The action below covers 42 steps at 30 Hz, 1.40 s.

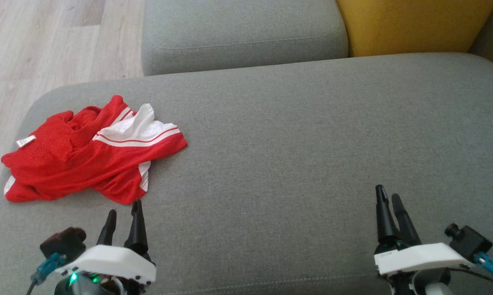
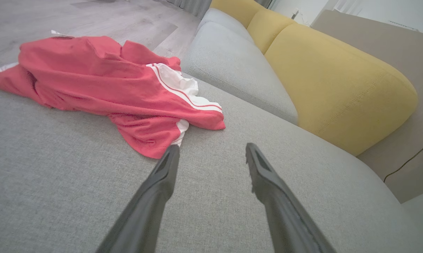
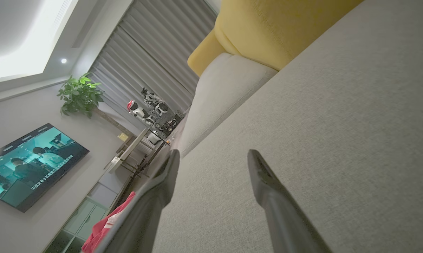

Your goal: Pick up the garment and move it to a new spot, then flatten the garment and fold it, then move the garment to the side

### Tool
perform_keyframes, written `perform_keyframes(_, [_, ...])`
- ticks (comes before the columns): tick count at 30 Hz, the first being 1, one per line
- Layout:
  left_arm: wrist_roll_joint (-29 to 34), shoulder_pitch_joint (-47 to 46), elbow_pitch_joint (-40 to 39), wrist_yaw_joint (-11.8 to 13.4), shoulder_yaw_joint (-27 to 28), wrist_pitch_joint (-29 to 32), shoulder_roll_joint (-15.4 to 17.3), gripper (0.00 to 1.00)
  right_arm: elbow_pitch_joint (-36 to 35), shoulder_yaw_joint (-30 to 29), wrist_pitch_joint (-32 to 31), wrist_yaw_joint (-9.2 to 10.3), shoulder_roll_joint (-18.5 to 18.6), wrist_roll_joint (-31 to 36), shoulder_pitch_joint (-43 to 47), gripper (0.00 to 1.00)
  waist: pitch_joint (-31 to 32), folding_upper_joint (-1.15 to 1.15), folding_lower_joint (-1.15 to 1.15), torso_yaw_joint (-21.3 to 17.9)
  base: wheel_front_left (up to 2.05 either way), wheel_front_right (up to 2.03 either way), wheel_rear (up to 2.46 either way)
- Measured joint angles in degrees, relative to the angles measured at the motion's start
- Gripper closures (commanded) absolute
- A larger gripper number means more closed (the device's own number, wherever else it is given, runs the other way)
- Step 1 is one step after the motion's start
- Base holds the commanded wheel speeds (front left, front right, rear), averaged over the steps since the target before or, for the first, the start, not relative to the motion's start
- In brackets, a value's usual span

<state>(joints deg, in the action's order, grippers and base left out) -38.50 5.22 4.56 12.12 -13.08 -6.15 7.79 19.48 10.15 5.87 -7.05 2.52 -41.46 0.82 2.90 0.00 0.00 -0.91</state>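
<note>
— So where does the garment (image 1: 87,155) lie?
— Crumpled on the grey seat cushion (image 1: 291,143), at its left end. It is red with white panels and stripes, and a small white label shows.
— And the left end effector (image 1: 124,207)?
— Over the cushion's near left part, fingers spread apart with nothing between them. One tip is just beside the garment's nearest hem.
— The right end effector (image 1: 387,192)?
— Over the cushion's near right part, likewise spread and empty, well apart from the garment.
</note>
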Motion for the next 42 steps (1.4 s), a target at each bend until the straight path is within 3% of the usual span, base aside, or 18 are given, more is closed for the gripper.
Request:
perform_keyframes(9, [7.12,0.03,-1.92,1.12,-2.92,-1.16,1.22,0.00,-0.02,2.57,1.68,0.00,0.00,5.81,0.00,0.00,0.77,0.00,0.00,0.03,0.00,0.00,0.00])
perform_keyframes(29, [21.46,0.55,-5.95,6.38,-7.64,-4.60,3.60,0.00,-0.11,8.18,4.95,0.00,0.05,19.07,-1.32,0.00,0.57,0.00,0.00,0.45,0.00,0.00,0.00])
perform_keyframes(42, [28.14,2.28,-6.90,7.10,-7.03,-6.69,3.16,0.00,-0.80,7.65,6.91,0.00,0.20,28.60,-1.54,0.00,1.00,0.00,0.00,0.30,0.00,0.00,0.00])
